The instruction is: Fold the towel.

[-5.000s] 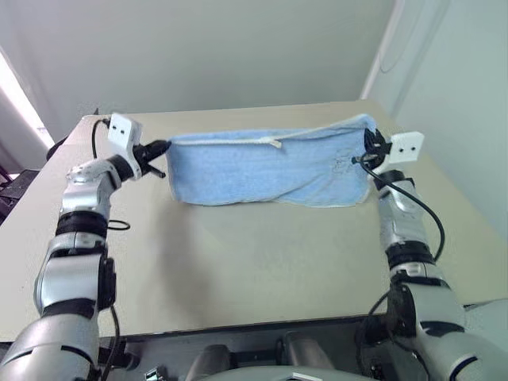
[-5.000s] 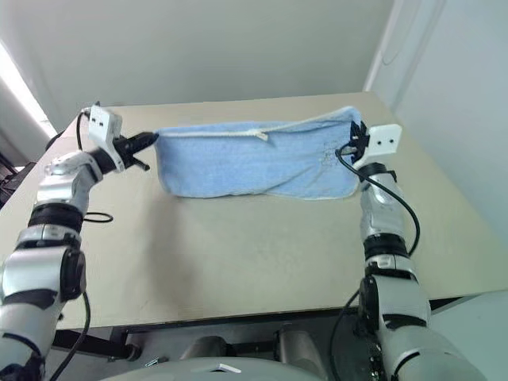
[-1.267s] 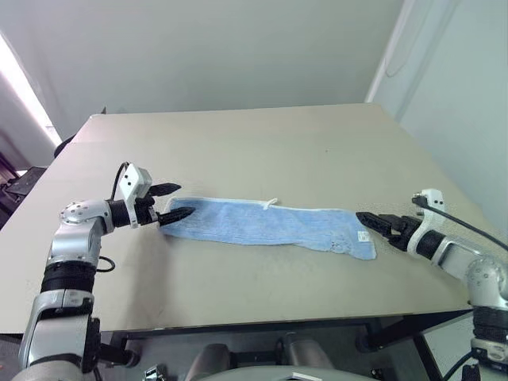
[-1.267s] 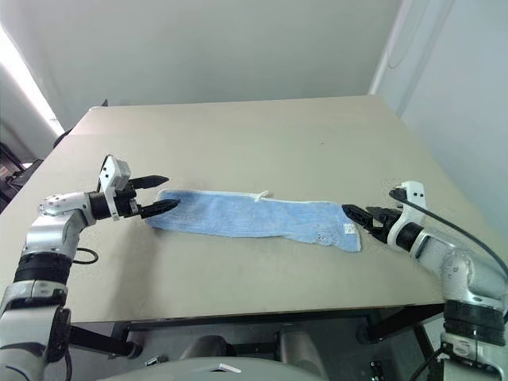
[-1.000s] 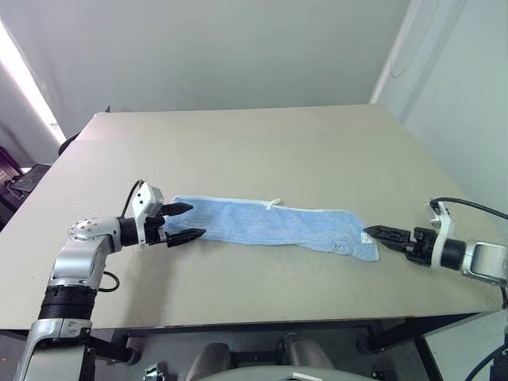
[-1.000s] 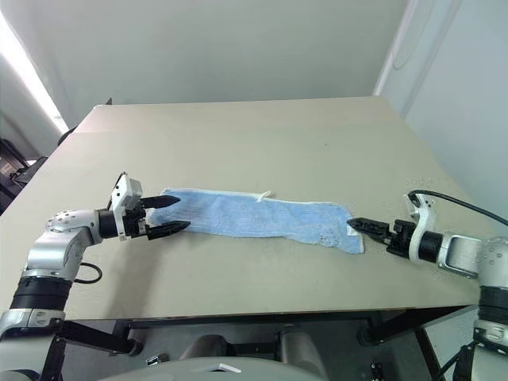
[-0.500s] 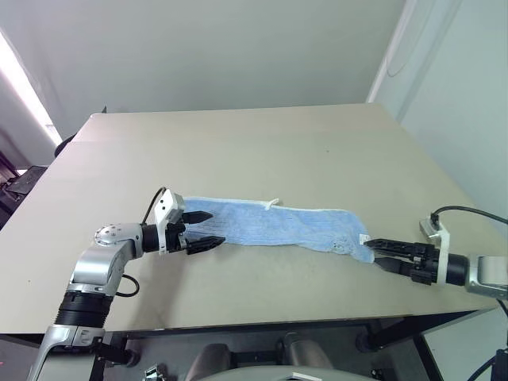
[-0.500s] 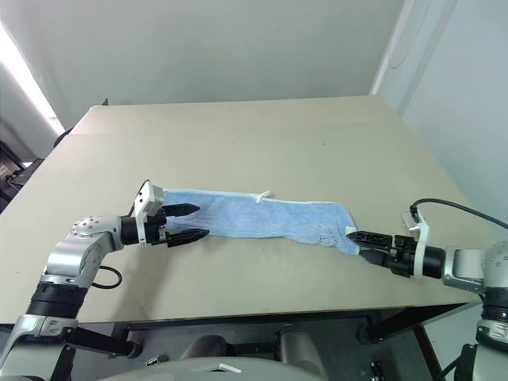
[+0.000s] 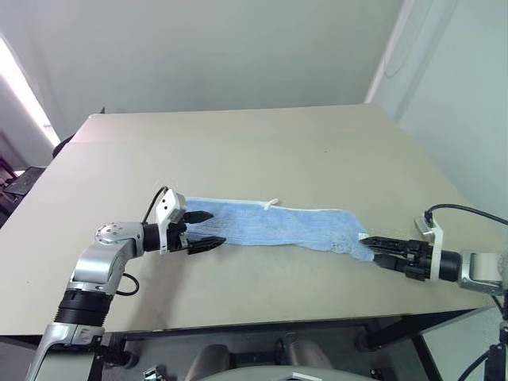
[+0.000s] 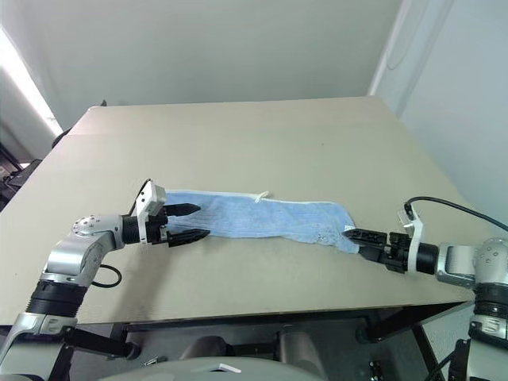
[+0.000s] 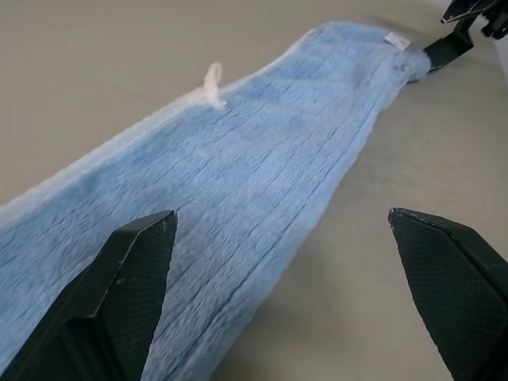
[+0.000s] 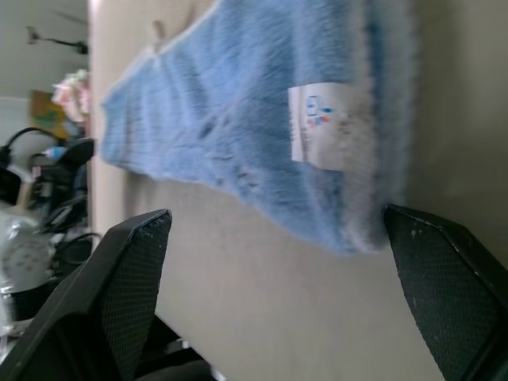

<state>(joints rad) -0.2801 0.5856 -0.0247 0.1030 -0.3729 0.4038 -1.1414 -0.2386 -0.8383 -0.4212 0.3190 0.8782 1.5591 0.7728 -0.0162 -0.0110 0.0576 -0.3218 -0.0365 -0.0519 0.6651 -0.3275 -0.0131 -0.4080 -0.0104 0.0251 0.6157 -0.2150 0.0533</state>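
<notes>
**A:** Right, head camera first. What have we got?

**B:** Towel [image 9: 274,226] is lying flat on the table [image 9: 262,151], folded into a long narrow strip running across, nearer the front edge than the back. A little white loop sticks up from its far edge, about mid-length.

**A:** And the arms?

**B:** Left gripper [image 9: 202,230] is down low at the towel's left end, fingers spread, one over the cloth's corner and one just off its near edge. It's not pinching anything. Right gripper [image 9: 373,250] is at the right end, black fingers pointing in at the towel's corner, tips right beside it, and nothing is gripped there either.

**A:** Over to the left wrist view.

**B:** Two black fingers [image 11: 119,302] stand wide apart. The blue strip stretches away between them, ribbed lines running along it, the white loop off its pale edge. One finger sits over the cloth, the other over bare table. At the strip's far end you can see the white tag and the other gripper's dark tips just beside it.

**A:** Right wrist?

**B:** Same story. Fingers [image 12: 119,294] are well apart, framing the towel's end. The white tag with small print lies on the fluffy blue surface close to the stitched edge. Far along the strip, the left arm shows as a dark shape.
</notes>
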